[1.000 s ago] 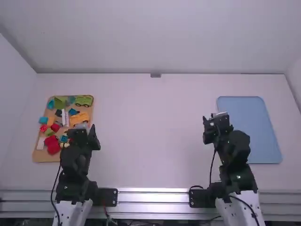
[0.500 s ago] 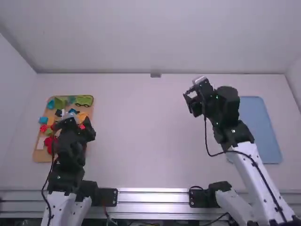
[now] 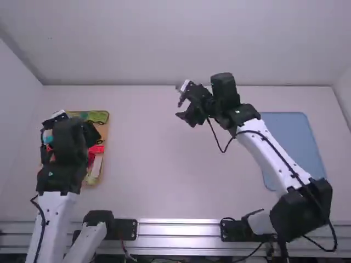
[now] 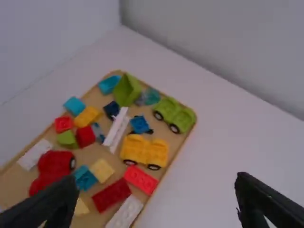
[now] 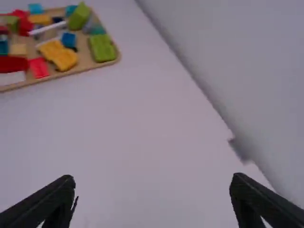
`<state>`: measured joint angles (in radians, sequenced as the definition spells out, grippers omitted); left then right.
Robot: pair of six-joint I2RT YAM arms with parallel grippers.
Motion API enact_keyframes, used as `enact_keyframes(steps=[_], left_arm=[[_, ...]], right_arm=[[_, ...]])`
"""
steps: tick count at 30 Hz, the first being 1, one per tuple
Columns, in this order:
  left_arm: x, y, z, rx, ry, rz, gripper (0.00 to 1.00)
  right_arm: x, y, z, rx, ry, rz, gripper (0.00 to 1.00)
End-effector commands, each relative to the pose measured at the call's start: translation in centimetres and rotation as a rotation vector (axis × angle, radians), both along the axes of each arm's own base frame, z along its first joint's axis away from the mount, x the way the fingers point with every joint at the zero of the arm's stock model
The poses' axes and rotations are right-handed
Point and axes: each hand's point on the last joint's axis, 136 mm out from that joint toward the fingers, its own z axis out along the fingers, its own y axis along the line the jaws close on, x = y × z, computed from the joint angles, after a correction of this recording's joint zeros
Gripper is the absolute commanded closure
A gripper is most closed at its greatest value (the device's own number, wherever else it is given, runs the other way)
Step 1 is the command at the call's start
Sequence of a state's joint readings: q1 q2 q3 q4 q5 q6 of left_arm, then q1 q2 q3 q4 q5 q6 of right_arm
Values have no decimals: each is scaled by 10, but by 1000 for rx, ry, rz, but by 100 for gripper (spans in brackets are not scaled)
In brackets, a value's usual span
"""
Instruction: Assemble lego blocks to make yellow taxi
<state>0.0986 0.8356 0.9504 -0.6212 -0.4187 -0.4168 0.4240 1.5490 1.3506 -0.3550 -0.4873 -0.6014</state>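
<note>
Holds the left gripper (image 3: 68, 135) over the wooden tray (image 4: 97, 153), with fingers (image 4: 259, 202) spread wide. Has the right gripper (image 3: 187, 108) above the counter (image 3: 159, 175), well to the tray's right, with fingers likewise open. Carries on that tray a yellow wheeled base (image 4: 144, 152) near the right edge, a yellow block (image 4: 87, 116) towards the left edge and a green wheeled base (image 4: 175, 115) at the far right corner

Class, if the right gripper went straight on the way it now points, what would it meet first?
Most likely the white tabletop ahead of the right gripper; the block tray looks off that line, though depth is hard to judge.
</note>
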Motion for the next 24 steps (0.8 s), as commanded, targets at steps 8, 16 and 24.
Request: enact_keyframes(steps=[8,16,24], left_arm=[[19,49,-13,-287,105,25,3],[47,66,-48,-473,353,-9,1],[78,79,-103,-565,659,-89,1]], right_arm=[[-6,57,8,60,-17,279,4],[-4,68,3,59,-16,317,1],[-5,68,3,56,-20,321,1]])
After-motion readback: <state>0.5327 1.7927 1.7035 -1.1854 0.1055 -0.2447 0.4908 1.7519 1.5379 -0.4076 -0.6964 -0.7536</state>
